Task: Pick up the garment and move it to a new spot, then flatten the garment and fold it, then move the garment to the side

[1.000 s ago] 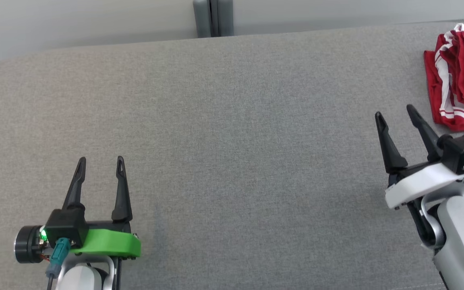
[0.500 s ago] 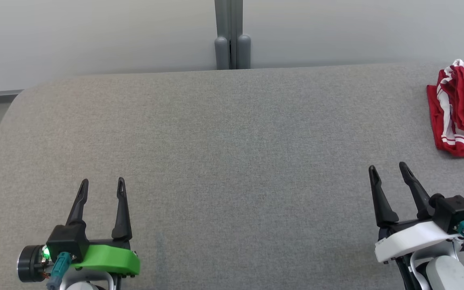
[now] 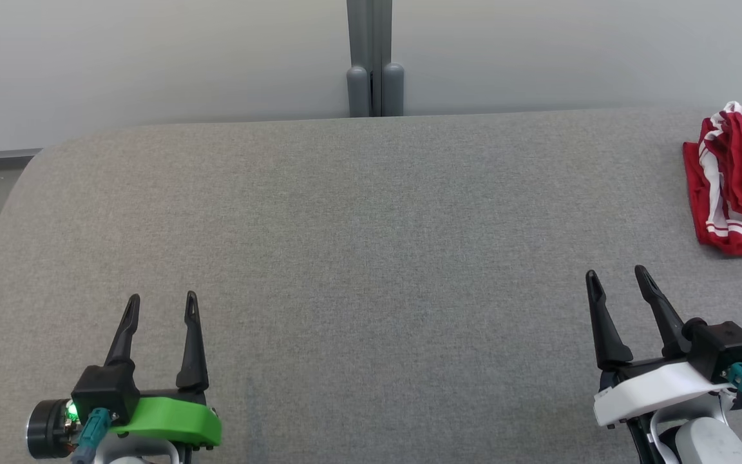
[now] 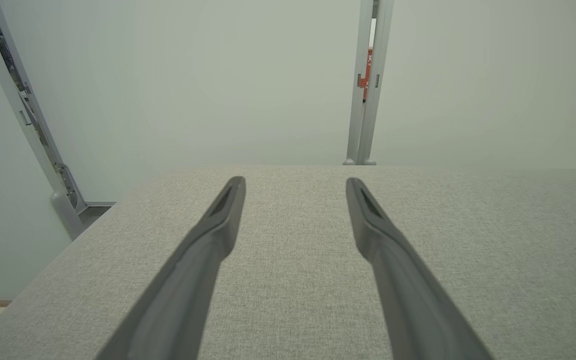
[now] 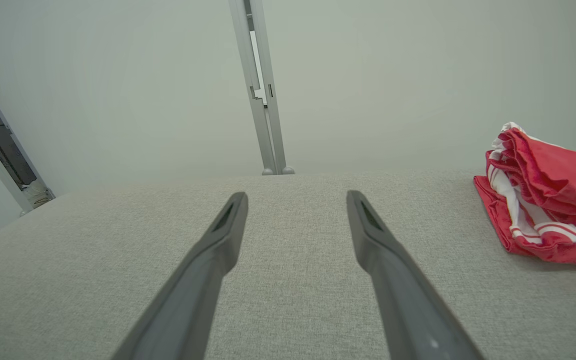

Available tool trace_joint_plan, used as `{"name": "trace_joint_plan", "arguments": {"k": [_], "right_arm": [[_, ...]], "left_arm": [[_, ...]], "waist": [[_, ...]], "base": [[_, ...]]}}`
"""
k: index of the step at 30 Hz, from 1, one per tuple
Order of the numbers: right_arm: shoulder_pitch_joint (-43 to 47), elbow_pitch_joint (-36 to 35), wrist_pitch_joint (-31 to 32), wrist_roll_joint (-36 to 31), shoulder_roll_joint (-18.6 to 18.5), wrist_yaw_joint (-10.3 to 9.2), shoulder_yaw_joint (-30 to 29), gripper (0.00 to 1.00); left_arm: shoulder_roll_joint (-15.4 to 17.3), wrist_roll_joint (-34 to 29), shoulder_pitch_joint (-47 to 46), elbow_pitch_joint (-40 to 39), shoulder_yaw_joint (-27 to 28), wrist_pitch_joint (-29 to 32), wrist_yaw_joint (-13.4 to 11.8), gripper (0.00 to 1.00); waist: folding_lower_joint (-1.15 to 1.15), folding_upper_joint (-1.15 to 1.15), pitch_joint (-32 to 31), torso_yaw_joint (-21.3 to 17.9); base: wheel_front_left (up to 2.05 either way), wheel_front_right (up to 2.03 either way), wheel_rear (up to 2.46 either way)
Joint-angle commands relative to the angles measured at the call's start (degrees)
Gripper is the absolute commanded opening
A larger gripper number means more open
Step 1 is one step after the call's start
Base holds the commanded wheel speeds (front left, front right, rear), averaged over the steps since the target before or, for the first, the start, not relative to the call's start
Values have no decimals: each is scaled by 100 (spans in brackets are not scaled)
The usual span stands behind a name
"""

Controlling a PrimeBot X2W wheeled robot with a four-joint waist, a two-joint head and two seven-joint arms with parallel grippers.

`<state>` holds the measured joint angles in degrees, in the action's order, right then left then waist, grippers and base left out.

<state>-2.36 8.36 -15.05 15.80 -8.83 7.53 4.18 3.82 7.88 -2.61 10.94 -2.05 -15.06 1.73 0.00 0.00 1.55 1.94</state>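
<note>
Finds the red, white-striped garment (image 3: pixel 741 187) folded in a stack at the far right of the grey table (image 3: pixel 371 225), cut off by the head view's right edge. Holds the left gripper (image 3: pixel 162 296) at the near left over the table, jaws apart and empty, and the right gripper (image 3: pixel 616 271) at the near right, jaws likewise apart and empty, clear of the garment. Shows, in the right wrist view, that stack lying to the right of the fingers (image 5: pixel 208 260), apart from them.

Red white-striped garment (image 3: pixel 741 183) folded, apparently, far-right on table.
</note>
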Motion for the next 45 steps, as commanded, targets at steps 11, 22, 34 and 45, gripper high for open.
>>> {"name": "trace_joint_plan", "arguments": {"k": [11,22,34,45], "right_arm": [[45,-26,-15,-62,21,-10,-46,100],[61,178,131,510,111,1,-46,0],[-26,243,430,1719,154,0,-174,0],[-93,289,673,2675,197,-1,-282,0]], "left_arm": [[-37,120,35,54,92,-10,74,100],[-88,671,-20,290,153,219,111,0],[-87,1953,-60,258,246,515,191,0],[-86,2969,-116,255,337,765,253,0]], "waist": [[0,0,18,-9],[0,0,8,-15],[0,0,-6,-33],[0,0,-20,-49]], "base": [[0,0,0],[0,0,0],[0,0,0],[0,0,0]]}}
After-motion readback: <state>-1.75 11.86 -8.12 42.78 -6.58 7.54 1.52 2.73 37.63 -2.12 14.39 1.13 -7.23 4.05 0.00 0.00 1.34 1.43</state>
